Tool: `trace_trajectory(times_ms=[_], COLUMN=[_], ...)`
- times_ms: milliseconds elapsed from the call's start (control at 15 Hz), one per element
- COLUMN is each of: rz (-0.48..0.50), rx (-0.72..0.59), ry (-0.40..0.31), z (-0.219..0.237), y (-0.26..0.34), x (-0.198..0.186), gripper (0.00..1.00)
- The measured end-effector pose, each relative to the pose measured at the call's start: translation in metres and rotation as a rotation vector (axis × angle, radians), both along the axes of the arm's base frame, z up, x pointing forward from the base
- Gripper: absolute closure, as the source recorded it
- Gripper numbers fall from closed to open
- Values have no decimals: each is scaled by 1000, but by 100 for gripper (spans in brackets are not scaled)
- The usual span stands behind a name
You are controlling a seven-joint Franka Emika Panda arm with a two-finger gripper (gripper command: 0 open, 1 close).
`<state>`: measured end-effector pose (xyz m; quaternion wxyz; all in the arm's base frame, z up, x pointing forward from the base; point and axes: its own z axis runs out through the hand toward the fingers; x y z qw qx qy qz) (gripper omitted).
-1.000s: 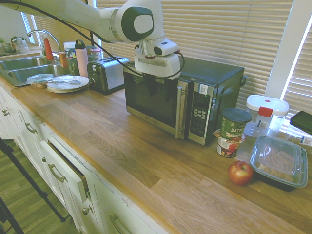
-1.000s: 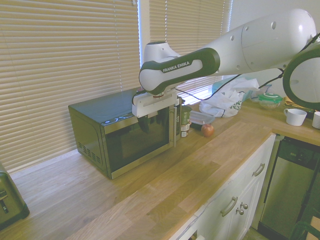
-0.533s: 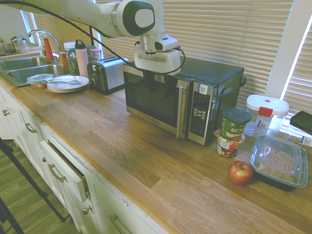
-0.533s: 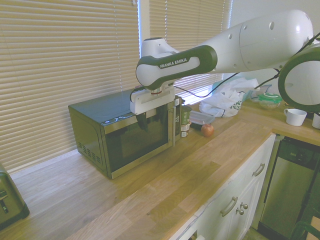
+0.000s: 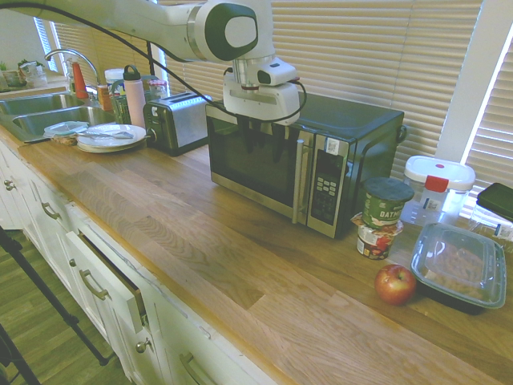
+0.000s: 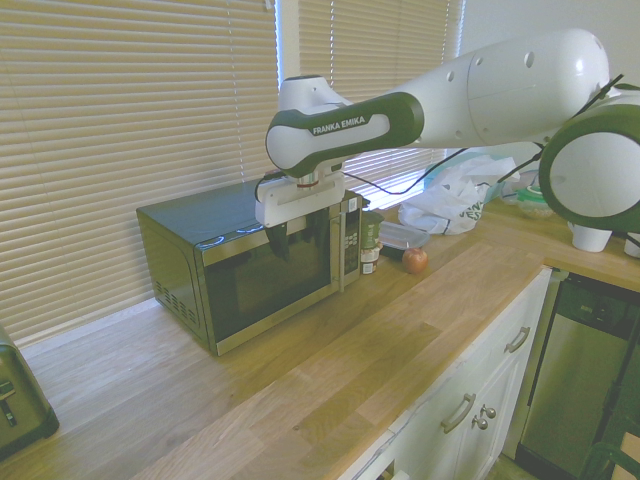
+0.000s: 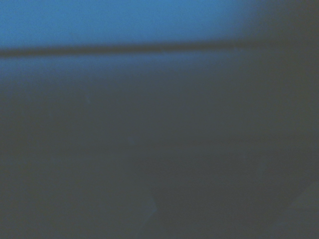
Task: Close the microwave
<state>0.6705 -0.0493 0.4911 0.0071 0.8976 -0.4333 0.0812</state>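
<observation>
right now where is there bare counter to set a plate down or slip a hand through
Bare counter runs in front of the microwave, from the plates across to the apple. It is crowded right of the microwave, where stacked cups, the apple and a lidded tray sit close together.
</observation>
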Motion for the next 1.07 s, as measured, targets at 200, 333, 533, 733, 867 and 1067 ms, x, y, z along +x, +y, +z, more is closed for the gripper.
trace_trajectory(times_ms=[200,333,533,733,867,1067], rz=[29,54,96,140,164,185], rx=[3,8,14,16,17,21], ry=[17,39,81,119,142,144], z=[9,8,-13,-41,-58,-79], y=[2,10,28,45,50,50], x=[-39,-68,-109,-152,-185,-236], gripper=[0,0,0,0,0,0])
